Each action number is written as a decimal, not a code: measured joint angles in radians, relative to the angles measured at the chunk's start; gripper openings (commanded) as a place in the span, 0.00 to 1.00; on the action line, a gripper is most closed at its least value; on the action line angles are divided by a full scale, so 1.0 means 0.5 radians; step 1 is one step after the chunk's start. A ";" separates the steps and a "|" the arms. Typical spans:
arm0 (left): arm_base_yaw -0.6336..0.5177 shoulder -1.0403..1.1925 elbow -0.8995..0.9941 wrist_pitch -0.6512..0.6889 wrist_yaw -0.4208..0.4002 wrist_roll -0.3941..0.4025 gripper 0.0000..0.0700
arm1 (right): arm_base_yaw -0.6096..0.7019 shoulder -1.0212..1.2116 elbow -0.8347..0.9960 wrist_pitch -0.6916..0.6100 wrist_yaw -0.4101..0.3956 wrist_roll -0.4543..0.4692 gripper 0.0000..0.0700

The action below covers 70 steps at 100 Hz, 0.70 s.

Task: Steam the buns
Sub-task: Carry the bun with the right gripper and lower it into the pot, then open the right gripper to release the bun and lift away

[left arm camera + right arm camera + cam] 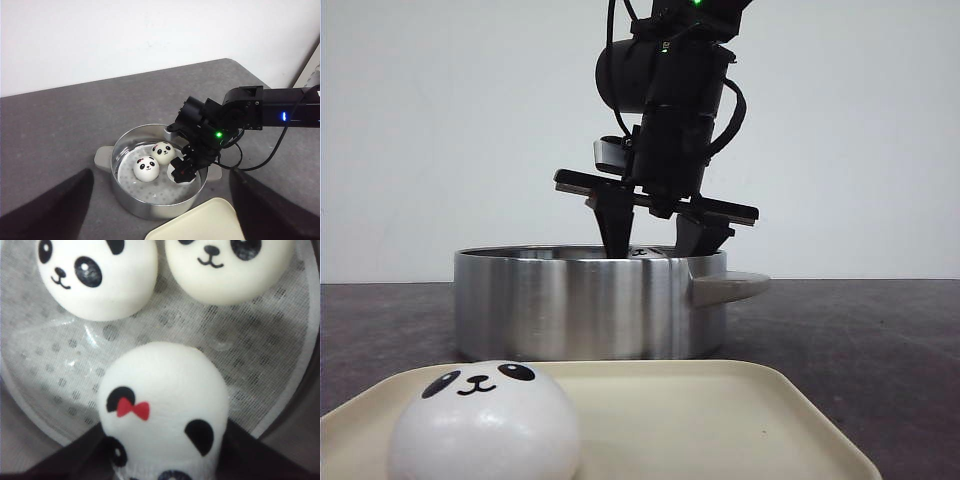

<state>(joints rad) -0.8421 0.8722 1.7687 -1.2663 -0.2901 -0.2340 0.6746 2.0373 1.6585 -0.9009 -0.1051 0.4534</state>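
Observation:
A steel pot [580,305] stands mid-table with a white perforated liner [65,365] inside. Two panda buns [146,168] [163,152] rest on the liner, filling the far part of the right wrist view [97,280] [227,270]. My right gripper [655,240] reaches down into the pot, shut on a third bun [162,405] with a red bow, one dark finger [255,455] against each side. A further bun [480,420] lies on the cream tray [720,420] in front. My left gripper [161,175] hovers high over the pot, open and empty.
The pot has flat side handles [730,287] [102,156]. The tray [200,225] lies just in front of the pot on the dark grey table [65,125]. The right arm [270,107] stretches in over the pot's rim. A white wall stands behind.

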 measured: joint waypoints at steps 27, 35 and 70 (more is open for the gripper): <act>0.000 0.000 0.000 -0.003 0.000 0.000 0.73 | 0.019 -0.003 0.019 0.014 0.047 0.009 0.96; 0.000 0.000 0.000 -0.003 0.000 -0.001 0.73 | 0.014 -0.004 0.047 -0.016 0.083 0.016 0.95; 0.000 0.027 -0.072 -0.128 0.000 -0.109 0.73 | 0.044 -0.135 0.623 -0.329 0.309 -0.249 0.00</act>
<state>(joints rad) -0.8421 0.8856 1.7329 -1.3304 -0.2901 -0.2886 0.6968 1.9697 1.9697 -1.0653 0.0494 0.3286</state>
